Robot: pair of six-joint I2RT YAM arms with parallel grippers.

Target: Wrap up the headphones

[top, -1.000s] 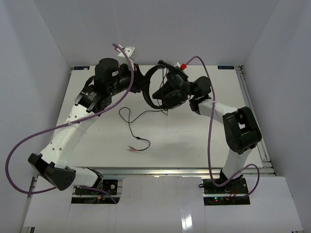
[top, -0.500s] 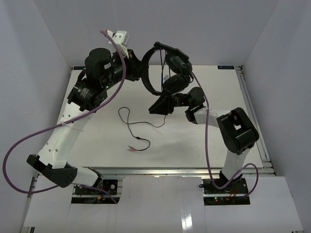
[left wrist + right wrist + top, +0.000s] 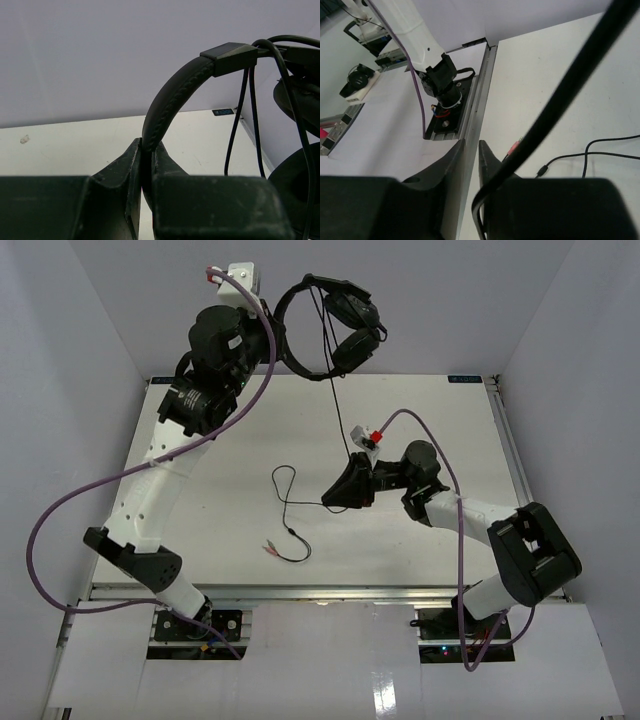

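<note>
left hand (image 3: 146, 150): clamped on the headband (image 3: 172, 95), both fingers pressed flat against the padded strip; raised high over the desk's far edge, left of the desk's middle
headphones (image 3: 350, 310): off the desk, hanging from the left hand by the headband; ear cups (image 3: 350, 345) dangle on the far side of the band, above the desk's far edge near its middle
cable (image 3: 338, 410): drops from the ear cups to the right hand over the desk's middle, then lies loose on the desk in a loop toward the near edge
plugs (image 3: 270, 548): lying on the desk close to its near edge, left of middle; reddish tips also show in the right wrist view (image 3: 512, 147)
right hand (image 3: 330, 500): well above the desk's middle, tips pointing toward the desk's left side; a thin slit shows between the fingers, the cable (image 3: 560, 95) crosses the right finger toward the slit, cannot tell if it is pinched
desk (image 3: 220, 510): white top, carries only the slack cable and plugs
purple robot cable (image 3: 60, 510): loops off the left arm, out past the desk's left edge
</note>
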